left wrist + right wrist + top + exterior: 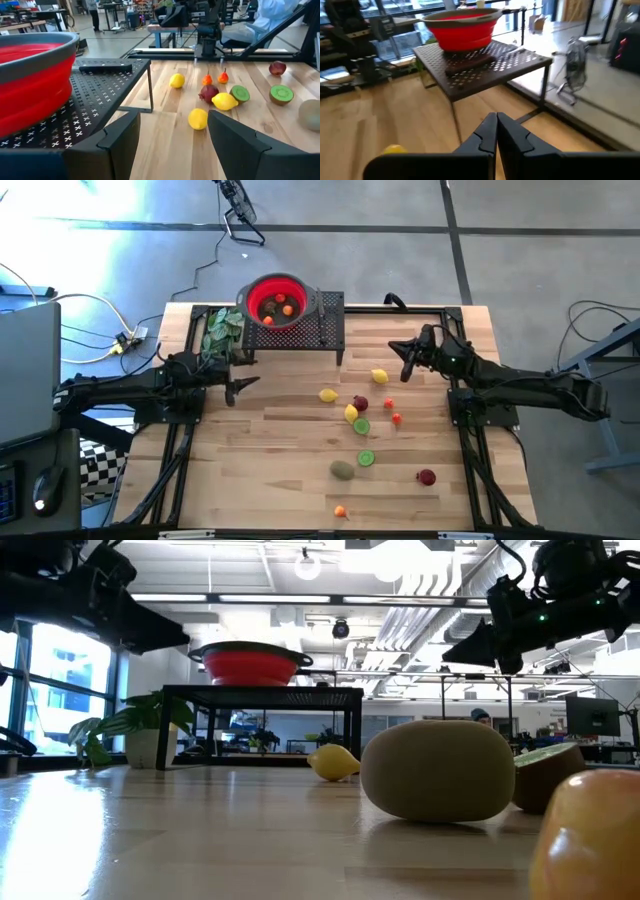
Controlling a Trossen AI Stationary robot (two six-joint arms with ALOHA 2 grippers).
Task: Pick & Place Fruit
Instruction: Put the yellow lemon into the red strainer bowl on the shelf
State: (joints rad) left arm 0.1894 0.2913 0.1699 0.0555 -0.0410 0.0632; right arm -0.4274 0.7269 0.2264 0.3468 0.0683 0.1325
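Left end effector (240, 385) hovers over the surface (280, 470) beside the black rack (325, 328), fingers (117, 142) partly open, nothing between them, touching nothing. Right end effector (408, 363) sits above the surface near the far right side, fingers (487, 134) clenched tight together, holding nothing.

Red bowl (277, 300) stands on the rack; a few orange pieces (285, 307) lie inside it.

Rest of the fruit is loose on the surface between the arms: lemon (379, 377) just by the right end effector, lemon (328, 395) mid-surface, a cluster of lemon (351, 413), dark red piece (360, 402) and kiwi half (361, 426). Two small red pieces (392, 410) beside them. Kiwi (343, 469) and second kiwi half (366, 459) nearer the front, dark red piece (427, 477) to the right, small orange piece (340, 511) at the front edge.

Leafy bunch (222, 330) lies left of the rack.
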